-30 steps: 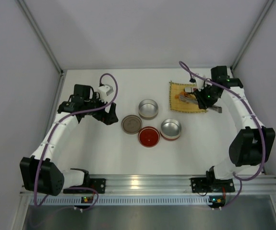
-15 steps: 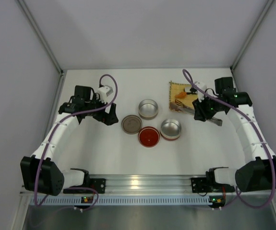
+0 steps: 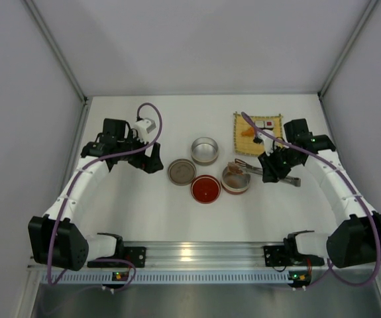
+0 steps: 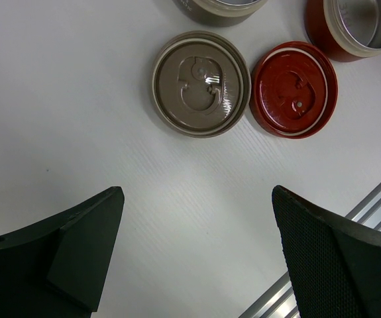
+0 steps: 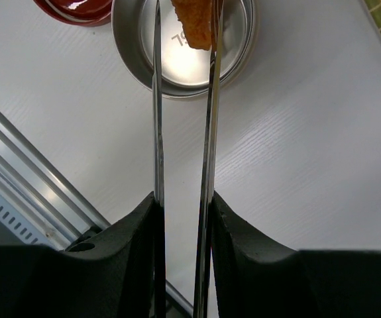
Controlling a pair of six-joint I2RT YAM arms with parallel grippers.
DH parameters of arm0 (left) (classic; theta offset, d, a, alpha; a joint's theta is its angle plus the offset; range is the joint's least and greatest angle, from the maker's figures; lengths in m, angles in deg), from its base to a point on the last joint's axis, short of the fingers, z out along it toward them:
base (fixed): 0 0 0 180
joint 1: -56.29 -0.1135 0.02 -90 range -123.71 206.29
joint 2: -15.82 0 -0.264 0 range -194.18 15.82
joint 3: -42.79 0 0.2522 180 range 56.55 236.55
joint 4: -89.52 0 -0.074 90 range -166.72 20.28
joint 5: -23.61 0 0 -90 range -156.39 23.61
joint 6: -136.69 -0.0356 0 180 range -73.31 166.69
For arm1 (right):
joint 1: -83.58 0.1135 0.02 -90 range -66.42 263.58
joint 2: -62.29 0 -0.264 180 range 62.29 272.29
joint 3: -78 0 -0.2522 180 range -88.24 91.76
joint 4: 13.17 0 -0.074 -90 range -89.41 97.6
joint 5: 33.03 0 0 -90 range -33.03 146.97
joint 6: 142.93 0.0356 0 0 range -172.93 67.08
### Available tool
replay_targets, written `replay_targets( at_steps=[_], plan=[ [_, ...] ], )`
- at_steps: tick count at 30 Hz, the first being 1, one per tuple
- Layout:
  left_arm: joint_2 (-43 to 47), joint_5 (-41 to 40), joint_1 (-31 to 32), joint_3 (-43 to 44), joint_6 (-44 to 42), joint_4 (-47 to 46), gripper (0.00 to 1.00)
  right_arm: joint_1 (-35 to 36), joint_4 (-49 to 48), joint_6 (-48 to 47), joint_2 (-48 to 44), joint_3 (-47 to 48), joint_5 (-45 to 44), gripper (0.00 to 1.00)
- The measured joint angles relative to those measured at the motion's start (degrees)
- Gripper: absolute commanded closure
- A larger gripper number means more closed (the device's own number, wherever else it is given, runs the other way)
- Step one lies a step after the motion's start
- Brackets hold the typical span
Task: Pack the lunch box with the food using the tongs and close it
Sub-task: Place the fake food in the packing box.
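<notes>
My right gripper is shut on the slim silver tongs, pressing their two arms together. The tong tips pinch an orange-brown fried piece of food over the open steel lunch box tin. A second fried piece and a white sushi roll lie on the yellow mat. My left gripper hangs open and empty above bare table, left of the lids.
Another open steel tin stands behind the brown lid and the red lid. The red-based tin shows in the left wrist view too. An aluminium rail runs along the near edge.
My right arm has swung from the yellow mat toward the left and nearer, carrying the tongs and the fried piece to above the steel tin. The left arm has not moved.
</notes>
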Motion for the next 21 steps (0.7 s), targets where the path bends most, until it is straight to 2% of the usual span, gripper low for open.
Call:
replay_targets(
  at_steps=[16,21],
  plan=[
    [0.0,0.02,0.0,-0.87,0.02,0.0,0.02,0.46,2.03,-0.61,-0.79,-3.72,1.11,1.0],
    [-0.02,0.02,0.0,-0.9,0.02,-0.02,0.02,0.61,2.75,-1.14,-0.48,-3.72,1.36,0.95]
  ],
)
